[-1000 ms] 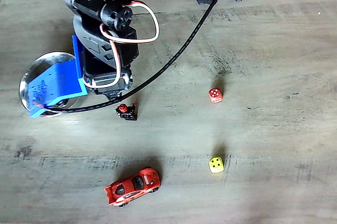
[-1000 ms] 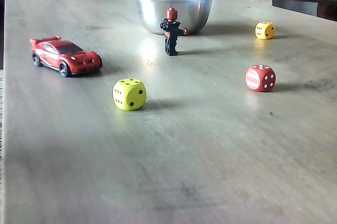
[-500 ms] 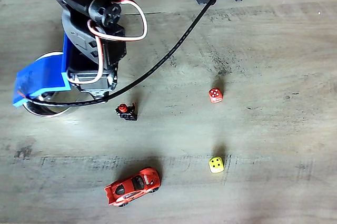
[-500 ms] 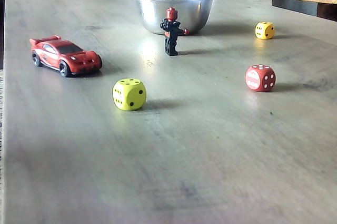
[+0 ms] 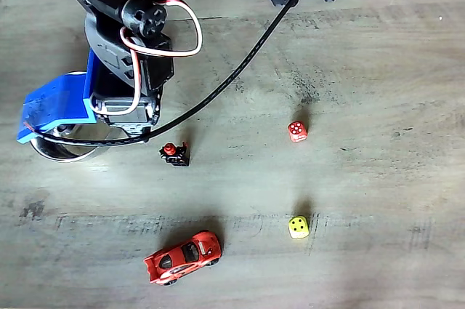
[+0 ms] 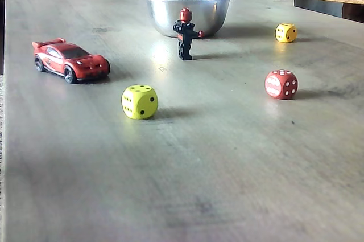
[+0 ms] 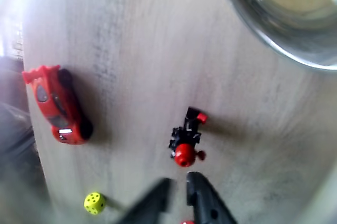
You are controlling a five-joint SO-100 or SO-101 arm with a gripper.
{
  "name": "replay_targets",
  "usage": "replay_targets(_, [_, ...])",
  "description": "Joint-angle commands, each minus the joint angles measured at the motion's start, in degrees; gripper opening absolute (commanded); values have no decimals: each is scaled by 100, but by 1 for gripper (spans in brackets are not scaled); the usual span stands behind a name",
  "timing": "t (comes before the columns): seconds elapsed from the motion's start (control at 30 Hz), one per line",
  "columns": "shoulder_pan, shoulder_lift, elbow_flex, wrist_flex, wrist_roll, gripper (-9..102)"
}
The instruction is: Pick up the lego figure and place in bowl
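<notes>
The lego figure (image 5: 174, 153), black with a round red head, stands upright on the wooden table just in front of the steel bowl (image 6: 186, 8); the side fixed view shows the lego figure (image 6: 185, 33) against the bowl's wall. In the wrist view my gripper (image 7: 179, 179) hovers above the table, its tips just below the lego figure (image 7: 185, 142). The fingers (image 7: 202, 200) are nearly together with nothing between them. In the top fixed view the arm (image 5: 127, 54) and its blue part cover most of the bowl (image 5: 54, 150).
A red toy car (image 5: 183, 257) lies toward the front of the table. A red die (image 5: 297, 131) and a yellow die (image 5: 298, 227) sit to the right. Another yellow die (image 6: 285, 32) rests beside the bowl. A black cable (image 5: 240, 76) crosses above the table.
The arm lifted and swung left in the top fixed view during the first half second. Since then it has barely moved. The objects stayed put.
</notes>
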Motion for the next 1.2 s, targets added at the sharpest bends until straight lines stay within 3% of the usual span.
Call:
replay_targets(0.0, [35, 44, -299, -18, 35, 14])
replay_targets(0.17, [35, -272, -290, -9, 70, 22])
replay_targets(1.17, [-35, -976, -264, 0, -9, 22])
